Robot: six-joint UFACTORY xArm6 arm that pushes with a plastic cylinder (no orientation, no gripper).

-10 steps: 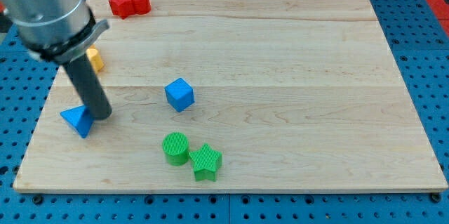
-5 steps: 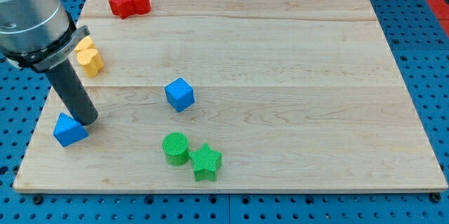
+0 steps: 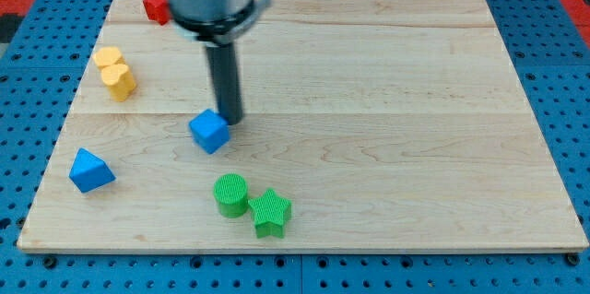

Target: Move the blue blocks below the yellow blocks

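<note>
My tip (image 3: 230, 120) rests on the board just to the upper right of the blue cube (image 3: 209, 132), touching or nearly touching it. The blue triangular block (image 3: 90, 170) lies near the board's left edge, low in the view. Two yellow blocks (image 3: 114, 72) sit close together near the left edge, above the blue triangular block and to the upper left of the blue cube.
A green cylinder (image 3: 230, 194) and a green star (image 3: 270, 212) sit together near the bottom edge. A red block (image 3: 155, 5) shows at the top, partly hidden by my arm. The wooden board (image 3: 387, 100) lies on a blue pegboard.
My tip has left the blue triangular block and swung right to the blue cube. The cube has slid down and to the left. The triangular block stays where it was pushed.
</note>
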